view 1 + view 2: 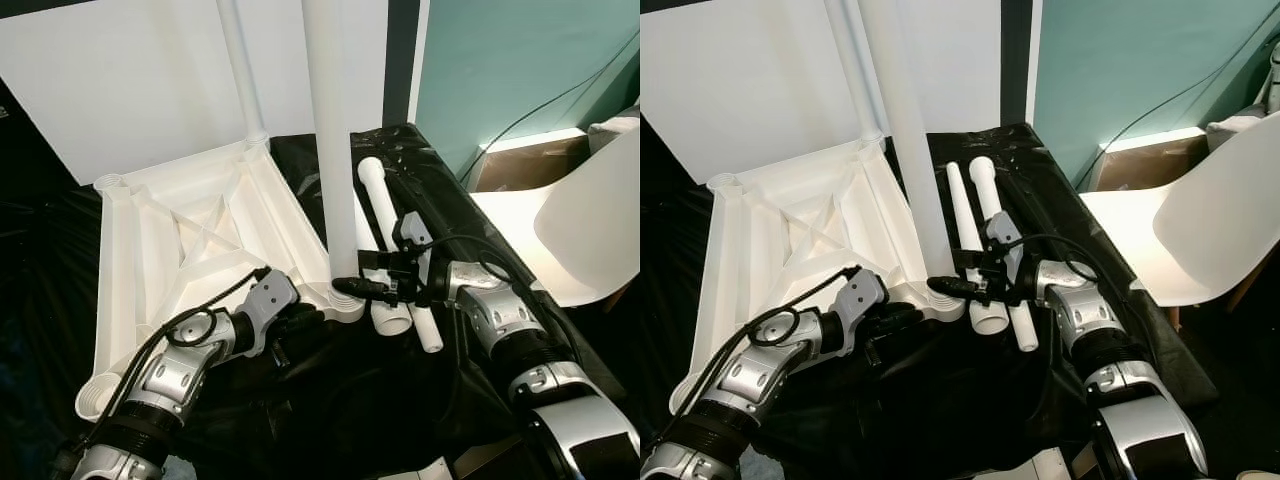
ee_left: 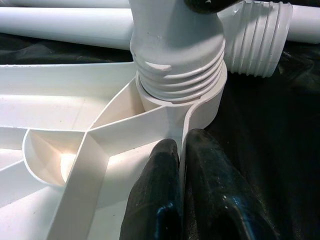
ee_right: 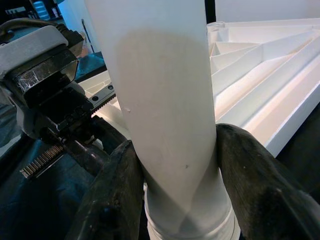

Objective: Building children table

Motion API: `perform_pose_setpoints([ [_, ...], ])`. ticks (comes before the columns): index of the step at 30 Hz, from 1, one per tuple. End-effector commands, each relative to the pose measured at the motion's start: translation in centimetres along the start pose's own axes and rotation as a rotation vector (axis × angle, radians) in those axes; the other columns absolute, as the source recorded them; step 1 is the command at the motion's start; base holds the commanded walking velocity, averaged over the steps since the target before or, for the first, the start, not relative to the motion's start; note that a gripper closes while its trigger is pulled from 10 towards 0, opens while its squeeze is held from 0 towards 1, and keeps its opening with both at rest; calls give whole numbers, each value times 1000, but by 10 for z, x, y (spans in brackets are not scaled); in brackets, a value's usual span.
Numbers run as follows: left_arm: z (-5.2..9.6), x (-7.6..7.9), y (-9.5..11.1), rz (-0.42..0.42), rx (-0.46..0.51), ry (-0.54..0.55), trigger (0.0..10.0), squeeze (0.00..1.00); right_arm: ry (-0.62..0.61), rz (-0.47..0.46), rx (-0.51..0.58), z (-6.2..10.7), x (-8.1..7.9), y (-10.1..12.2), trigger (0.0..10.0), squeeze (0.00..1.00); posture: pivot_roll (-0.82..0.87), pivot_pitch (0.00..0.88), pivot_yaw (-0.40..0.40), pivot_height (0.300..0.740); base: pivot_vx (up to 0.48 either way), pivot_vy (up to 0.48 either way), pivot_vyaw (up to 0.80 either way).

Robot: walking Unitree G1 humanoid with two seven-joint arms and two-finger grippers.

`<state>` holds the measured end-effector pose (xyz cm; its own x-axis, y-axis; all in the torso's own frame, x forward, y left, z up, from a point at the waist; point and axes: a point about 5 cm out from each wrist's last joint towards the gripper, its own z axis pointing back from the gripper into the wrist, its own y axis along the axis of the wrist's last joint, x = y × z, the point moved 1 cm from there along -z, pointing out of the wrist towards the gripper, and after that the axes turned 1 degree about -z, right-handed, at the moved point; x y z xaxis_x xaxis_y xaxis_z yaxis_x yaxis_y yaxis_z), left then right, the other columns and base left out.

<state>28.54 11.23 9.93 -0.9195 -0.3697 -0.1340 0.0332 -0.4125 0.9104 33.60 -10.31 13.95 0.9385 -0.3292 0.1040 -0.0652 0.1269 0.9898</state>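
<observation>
The white table top (image 1: 190,240) lies upside down on black cloth, ribs facing up. One white leg (image 1: 330,150) stands upright in its near right corner socket (image 2: 200,107), with its screw thread (image 2: 180,70) partly showing above the socket. My right gripper (image 1: 355,287) is shut on this leg just above its base, one finger on each side (image 3: 120,190). My left gripper (image 1: 305,318) is shut on the table top's rim beside that socket, pinching the thin wall between its fingers (image 2: 160,200). A second leg (image 1: 240,70) stands at the far corner.
Two loose white legs (image 1: 385,220) lie side by side on the cloth just right of the upright leg. A white chair (image 1: 590,220) stands at the right, with a cardboard box (image 1: 520,165) behind it. A white wall panel (image 1: 120,80) rises behind the table top.
</observation>
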Motion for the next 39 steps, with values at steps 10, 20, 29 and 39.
perform_pose_setpoints([
  [10, -6, 24, -27, 88, -89, -129, 10000, 0, -643, -86, 286, -13, -21, -9, 0, 0, -18, 0, 64, 740, 0, 0, 0],
  [20, -5, 26, -28, 89, -95, -135, 10000, 0, -878, -52, 297, 2, -22, -12, 0, 0, -6, 0, 60, 740, 0, 0, 0],
  [29, -5, 26, -29, 94, -96, -126, 10000, 0, -692, -25, 206, -17, -26, -15, 10000, 1000, -10, 0, 54, 740, 0, 0, 0],
  [39, -8, 27, -29, 97, -94, -132, 10000, 0, -513, 15, 151, -13, -5, -4, 10000, 0, -26, 0, 57, 740, 0, 0, 0],
])
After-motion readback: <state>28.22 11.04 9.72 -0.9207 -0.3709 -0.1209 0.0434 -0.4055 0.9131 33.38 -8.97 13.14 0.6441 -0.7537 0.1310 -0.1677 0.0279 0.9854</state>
